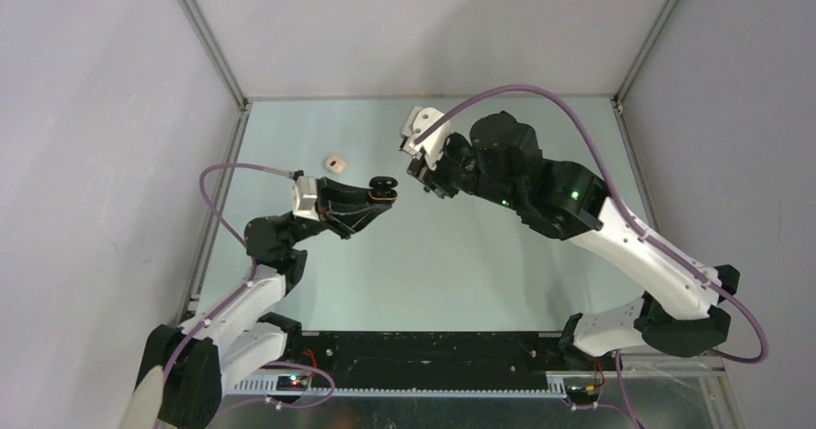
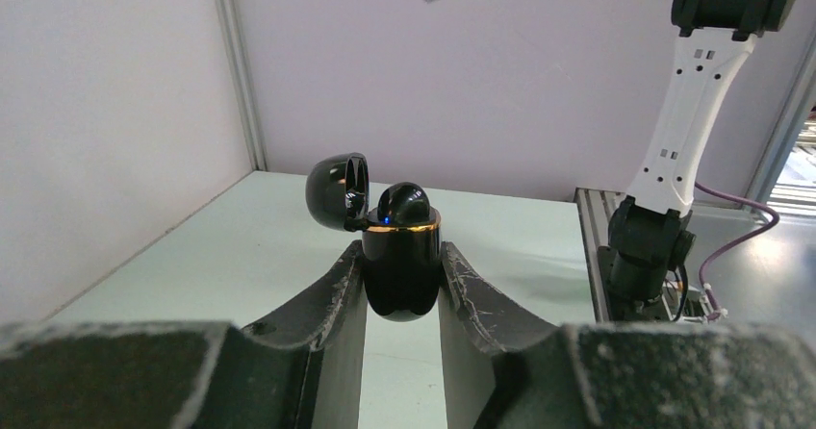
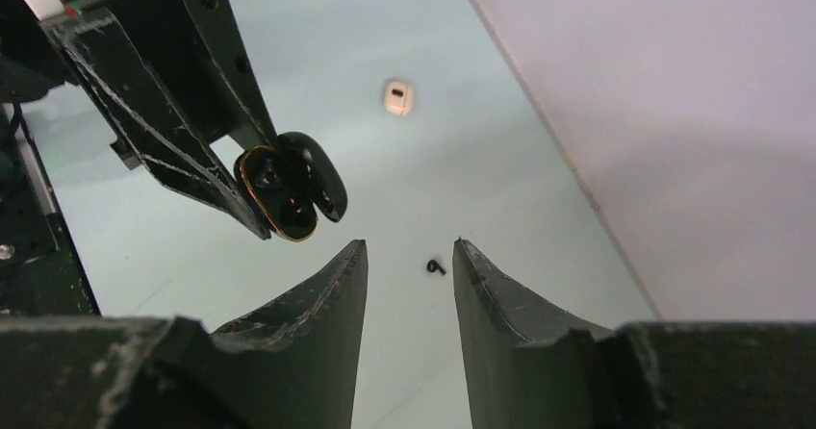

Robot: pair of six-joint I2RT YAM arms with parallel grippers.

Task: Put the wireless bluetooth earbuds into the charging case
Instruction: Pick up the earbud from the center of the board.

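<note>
1. One black earbud was seen lying loose on the table. In the right wrist view it showed in the gap between the right fingers. It was too small for its stem to be made out. In the top view it was hidden under the right arm.
2. A rounded black dome was seen standing up out of the black case, just above a small blue light. Whether the dome was a seated earbud could not be told.
3. No cream earbud could be picked out in any view.
4. Two cases were counted. The black one was held up off the table with its lid swung open to one side. The cream case lay shut on the table farther back, well apart from the loose earbud.
5. The black case was clamped by its lower body between the two fingers of the left gripper. Its bottom was in sight between them in the left wrist view.
6. The right gripper was held near the black case with its fingers parted, and nothing was gripped between them.
7. Two arms were counted. Their bases were partly cut off at the lower edge of the top view.
</note>
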